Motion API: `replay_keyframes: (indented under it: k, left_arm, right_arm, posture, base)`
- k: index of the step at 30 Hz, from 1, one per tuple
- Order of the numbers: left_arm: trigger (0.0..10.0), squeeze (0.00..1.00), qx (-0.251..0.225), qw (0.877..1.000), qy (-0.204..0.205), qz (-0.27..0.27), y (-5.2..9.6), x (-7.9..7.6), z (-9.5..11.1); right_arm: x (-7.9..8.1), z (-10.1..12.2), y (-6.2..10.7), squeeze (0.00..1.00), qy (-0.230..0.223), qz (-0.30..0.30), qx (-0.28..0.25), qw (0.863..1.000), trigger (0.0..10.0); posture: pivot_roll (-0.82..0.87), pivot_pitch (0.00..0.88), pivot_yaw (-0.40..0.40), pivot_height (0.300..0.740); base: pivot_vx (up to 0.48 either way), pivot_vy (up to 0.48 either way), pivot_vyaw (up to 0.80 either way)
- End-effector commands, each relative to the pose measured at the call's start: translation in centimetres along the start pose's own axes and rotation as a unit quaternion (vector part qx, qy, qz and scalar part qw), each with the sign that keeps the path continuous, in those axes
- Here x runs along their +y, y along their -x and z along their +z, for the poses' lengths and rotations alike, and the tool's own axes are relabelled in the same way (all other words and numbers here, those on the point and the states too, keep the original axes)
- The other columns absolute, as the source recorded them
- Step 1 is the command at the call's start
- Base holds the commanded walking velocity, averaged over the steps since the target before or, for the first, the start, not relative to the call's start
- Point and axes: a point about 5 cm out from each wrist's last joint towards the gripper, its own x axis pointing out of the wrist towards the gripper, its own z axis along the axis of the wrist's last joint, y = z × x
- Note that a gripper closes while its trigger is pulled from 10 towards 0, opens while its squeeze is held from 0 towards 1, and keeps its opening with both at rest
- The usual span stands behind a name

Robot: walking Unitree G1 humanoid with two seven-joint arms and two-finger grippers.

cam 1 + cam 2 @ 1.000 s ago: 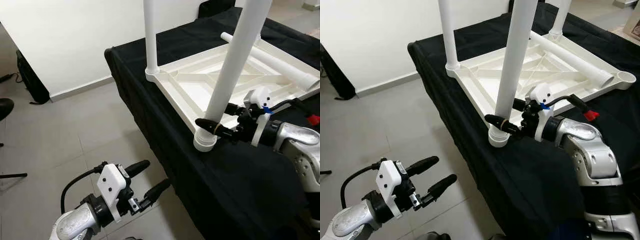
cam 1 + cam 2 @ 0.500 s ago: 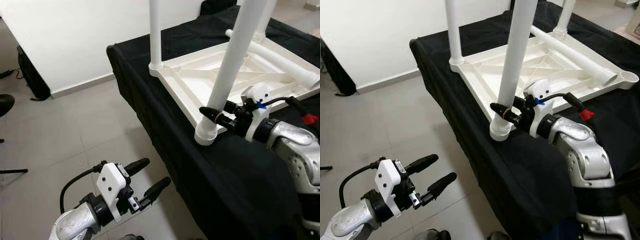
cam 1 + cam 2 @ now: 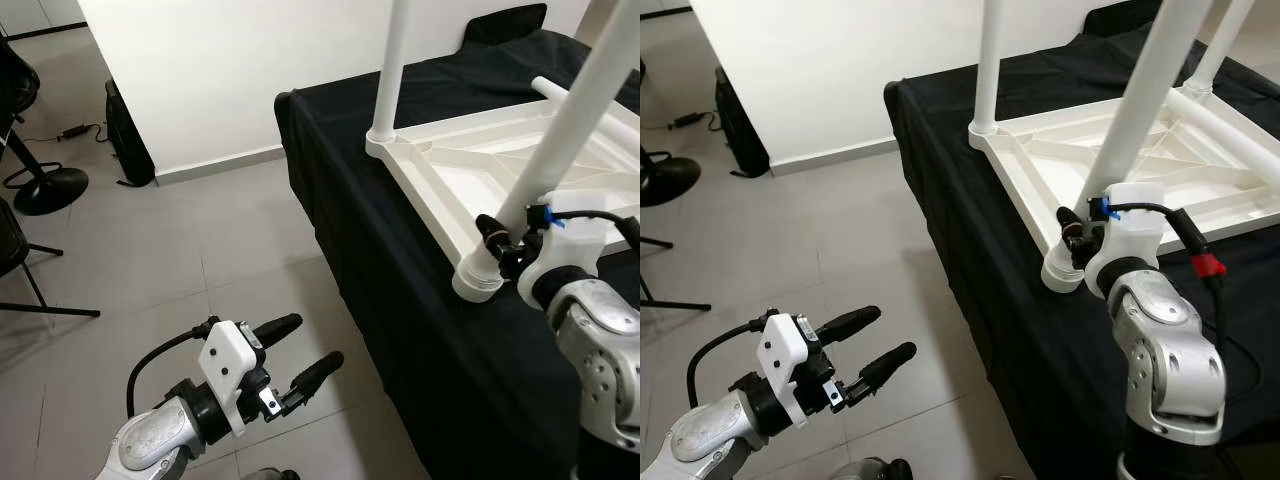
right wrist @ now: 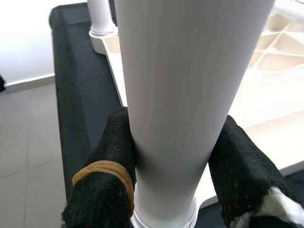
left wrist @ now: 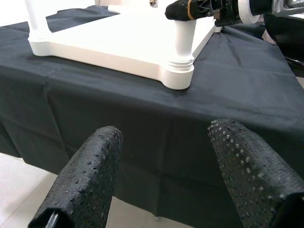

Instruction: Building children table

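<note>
Right tool [image 4: 173, 166] is clamped on the near-corner leg [image 3: 1135, 105], low down, just above its socket [image 3: 1062, 275] in the upside-down white tabletop [image 3: 1060, 170]. That tabletop lies on the black-draped table [image 3: 940, 150], with the socket corner right at the table's edge. Left tool [image 3: 298, 352] hangs out over the floor with its fingers [image 5: 83, 180] spread and nothing held, facing the socket corner from well apart.

Risks from here:
- The leg could tip away from the right tool instead of staying straight in the socket. Pushing down then could jam it or leave it half seated.
- The corner has little table under it. A sideways load from the right tool could drag the tabletop off the edge.
- Nothing braces the tabletop, so twisting the leg may just spin the whole piece on the cloth.

Vs 1 s ago: the whole view has swung, so the camera moved. Right tool's grip on the leg is unchanged, and the left tool is as spread as before. 3 legs stand in both.
</note>
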Motion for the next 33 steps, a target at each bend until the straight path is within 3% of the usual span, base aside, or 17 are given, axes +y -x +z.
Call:
replay_keyframes:
  k: [1, 2, 5, 6, 7, 8, 14, 17, 19, 20, 21, 23, 25, 28, 29, 33]
  left_arm:
    - [10.0, 0.0, 0.004, 1.0, 0.002, -0.001, 0.0, -0.1, -0.3]
    - [10.0, 0.0, 0.004, 1.0, 0.002, -0.001, 0.0, -0.1, -0.3]
    - [10.0, 0.0, 0.005, 1.0, 0.001, 0.0, 0.1, -0.1, -0.3]
    - [10.0, 0.0, 0.006, 1.0, 0.001, 0.001, 0.1, 0.0, -0.4]
    - [10.0, 0.0, 0.006, 1.0, 0.001, 0.001, 0.2, -0.1, -0.4]
    - [10.0, 0.0, 0.006, 1.0, 0.001, 0.002, 0.2, -0.1, -0.4]
    - [10.0, 0.0, 0.007, 1.0, 0.002, 0.0, 0.2, -0.1, -0.4]
    - [10.0, 0.0, 0.007, 1.0, 0.002, -0.001, 0.2, -0.2, -0.4]
    - [10.0, 0.0, 0.008, 1.0, 0.002, -0.003, 0.3, -0.2, -0.4]
    - [10.0, 0.0, 0.008, 1.0, 0.002, -0.003, 0.3, -0.2, -0.4]
    - [10.0, 0.0, 0.009, 1.0, 0.002, -0.003, 0.3, -0.2, -0.4]
    - [10.0, 0.0, 0.009, 1.0, 0.002, -0.003, 0.4, -0.2, -0.4]
    - [10.0, 0.0, 0.01, 1.0, 0.003, -0.005, 0.4, -0.4, -0.3]
    - [10.0, 0.0, 0.011, 1.0, 0.003, -0.006, 0.5, -0.4, -0.3]
    - [10.0, 0.0, 0.012, 1.0, 0.003, -0.007, 0.6, -0.5, -0.3]
    - [10.0, 0.0, 0.013, 1.0, 0.003, -0.009, 0.7, -0.6, -0.2]
  right_arm:
    - [-2.6, -2.8, 0.1, 0.0, -0.009, -0.091, 0.08, 0.993, 0.0]
    - [-1.7, -2.8, -0.1, 0.0, -0.015, -0.077, 0.08, 0.994, 0.0]
    - [-0.8, -2.8, -0.3, 0.0, -0.021, -0.058, 0.081, 0.995, 0.0]
    - [0.0, -2.7, -0.5, 0.0, -0.02, -0.037, 0.077, 0.996, 10.0]
    - [0.4, -2.5, -0.6, 0.0, -0.022, -0.025, 0.067, 0.997, 10.0]
    - [0.7, -2.0, -0.8, 1.0, -0.023, -0.001, 0.053, 0.998, 10.0]
    - [0.4, -0.2, -1.3, 1.0, -0.03, 0.045, 0.007, 0.999, 10.0]
    - [-0.7, 1.5, -1.9, 1.0, -0.033, 0.091, -0.03, 0.995, 10.0]
    - [-2.5, 3.4, -2.2, 1.0, -0.004, 0.163, -0.056, 0.985, 10.0]
    - [-2.5, 3.4, -2.2, 1.0, -0.004, 0.163, -0.056, 0.985, 10.0]
    - [-3.6, 4.2, -2.0, 1.0, 0.011, 0.22, -0.06, 0.974, 10.0]
    - [-3.7, 4.3, -1.8, 1.0, 0.011, 0.245, -0.059, 0.968, 10.0]
    - [-4.7, 4.4, -1.4, 1.0, 0.029, 0.303, -0.051, 0.951, 10.0]
    - [-5.3, 4.3, -1.3, 1.0, 0.033, 0.327, -0.042, 0.944, 10.0]
    - [-6.2, 4.2, -1.3, 1.0, 0.048, 0.373, -0.022, 0.926, 10.0]
    - [-6.4, 4.4, -1.5, 1.0, 0.048, 0.4, -0.017, 0.915, 10.0]
  posture:
    - [-0.08, 0.178, 0.005, 0.74]
    - [-0.07, 0.176, 0.002, 0.74]
    - [-0.07, 0.175, 0.002, 0.74]
    - [-0.06, 0.178, 0.002, 0.74]
    - [-0.06, 0.178, 0.002, 0.74]
    - [-0.06, 0.18, 0.002, 0.74]
    - [-0.06, 0.183, 0.006, 0.74]
    - [-0.06, 0.184, 0.009, 0.74]
    - [-0.05, 0.186, 0.006, 0.74]
    - [-0.05, 0.186, 0.006, 0.74]
    - [-0.04, 0.188, 0.004, 0.74]
    - [-0.04, 0.188, 0.004, 0.74]
    - [-0.04, 0.192, 0.005, 0.74]
    - [-0.03, 0.195, 0.005, 0.74]
    - [-0.02, 0.2, 0.006, 0.74]
    - [-0.01, 0.204, 0.008, 0.74]
  base:
    - [0.0, 0.0, 0.0]
    - [0.0, 0.0, 0.0]
    - [0.0, 0.0, 0.0]
    - [0.0, 0.0, 0.0]
    - [0.0, 0.0, 0.0]
    - [0.0, 0.0, 0.0]
    - [0.0, 0.0, 0.0]
    - [0.0, 0.0, 0.0]
    - [0.0, 0.0, 0.0]
    - [0.0, 0.0, 0.0]
    - [0.0, 0.0, 0.0]
    - [0.0, 0.0, 0.0]
    - [0.0, 0.0, 0.0]
    - [0.0, 0.0, 0.0]
    - [0.0, 0.0, 0.0]
    - [0.0, 0.0, 0.0]
